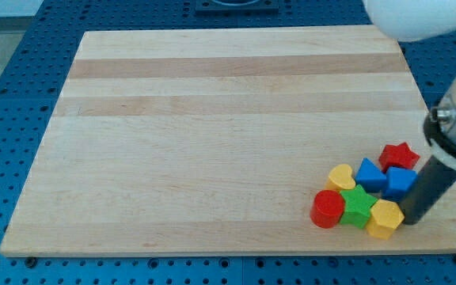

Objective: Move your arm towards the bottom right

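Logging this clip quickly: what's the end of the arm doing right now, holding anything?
No gripper: my tip holds nothing, resting on the board beside the yellow block and blue block, at the cluster's right.

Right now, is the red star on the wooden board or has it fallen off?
On. The red star lies flat on the wooden board, inside its right edge, touching the blue blocks. My tip is lower, beside the yellow block.
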